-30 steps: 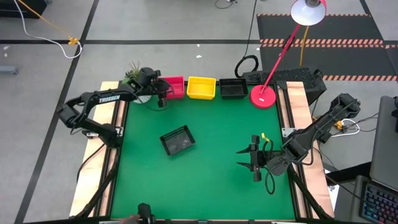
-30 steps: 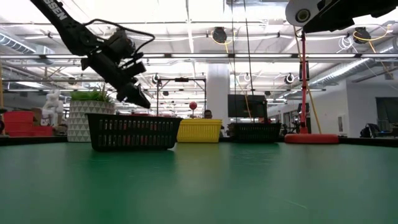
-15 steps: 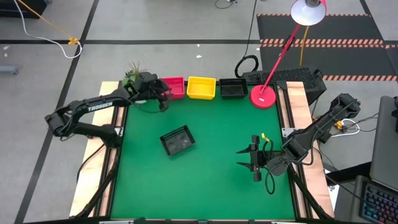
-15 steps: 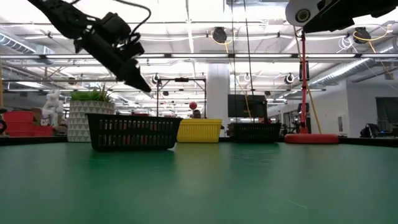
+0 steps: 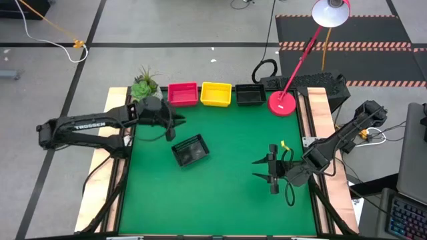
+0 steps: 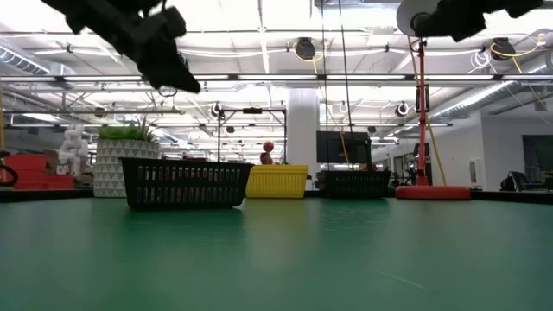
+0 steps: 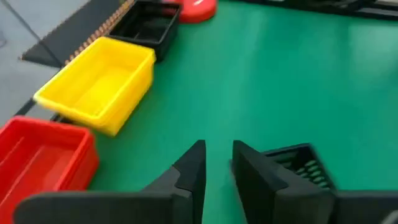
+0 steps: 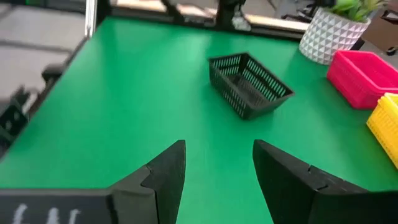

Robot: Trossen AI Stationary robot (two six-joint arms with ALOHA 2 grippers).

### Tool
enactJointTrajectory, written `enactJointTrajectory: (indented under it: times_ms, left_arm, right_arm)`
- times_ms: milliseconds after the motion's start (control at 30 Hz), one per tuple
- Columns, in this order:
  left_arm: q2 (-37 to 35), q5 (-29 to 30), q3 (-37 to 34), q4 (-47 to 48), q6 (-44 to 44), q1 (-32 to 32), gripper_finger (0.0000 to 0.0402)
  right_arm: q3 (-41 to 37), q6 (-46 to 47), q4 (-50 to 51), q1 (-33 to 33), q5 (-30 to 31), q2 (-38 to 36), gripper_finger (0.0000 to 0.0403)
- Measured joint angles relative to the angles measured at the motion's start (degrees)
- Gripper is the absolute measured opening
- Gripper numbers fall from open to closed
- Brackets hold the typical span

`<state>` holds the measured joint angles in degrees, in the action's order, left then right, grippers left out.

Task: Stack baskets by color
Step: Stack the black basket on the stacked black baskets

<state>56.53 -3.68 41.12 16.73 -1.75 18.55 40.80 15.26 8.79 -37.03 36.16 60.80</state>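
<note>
High view: a green-topped bench carries a row of 3 shallow rectangular plastic baskets along its far edge, namely a red slotted basket, a yellow slotted basket touching it, and a black slotted basket just beside the yellow one. A round red lamp base sits next to that black basket at the row's end, and a white faceted plant pot with green leaves stands at the row's other end, by the red basket. A 2nd black mesh basket lies apart from the row, out on the bench and turned askew, nearer the red basket than the lamp base.

The left gripper hangs above the bench between the red basket and the loose black basket, near the latter but not touching it. Its fingers stand with a narrow gap between them and hold nothing.

The right gripper waits over the bench well apart from the loose black basket, on the lamp base's side. Its fingers are partly open and empty, pointing toward the loose black basket.
</note>
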Motion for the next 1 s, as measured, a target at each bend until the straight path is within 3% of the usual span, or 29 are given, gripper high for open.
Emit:
enactJointTrajectory:
  times_ms: [167, 367, 567, 733, 1000]
  left_arm:
    - [-3.1, 2.9, 0.0, -0.1, 1.2, -8.7, 0.0047]
    - [-8.4, 4.2, 0.0, 1.8, 1.1, -16.3, 0.0005]
    - [-13.0, 9.5, 0.0, 3.0, 2.4, -20.4, 0.0013]
    - [-13.6, 10.9, 0.0, 1.4, 2.5, -23.1, 0.0003]
    - [-13.1, 11.3, 0.0, -1.6, 2.1, -26.7, 0.0020]
  right_arm:
    - [0.0, -1.3, -5.0, 2.3, -0.1, 0.0, 0.0180]
    - [4.2, -4.3, -3.8, 6.5, -0.2, 0.4, 0.0180]
    - [12.7, -12.4, -1.3, 11.0, -0.4, 3.0, 0.0179]
    - [19.8, -13.4, 5.0, 14.9, -2.2, 5.9, 0.0160]
    - [20.5, -14.2, 4.3, 17.5, -4.8, 9.3, 0.0122]
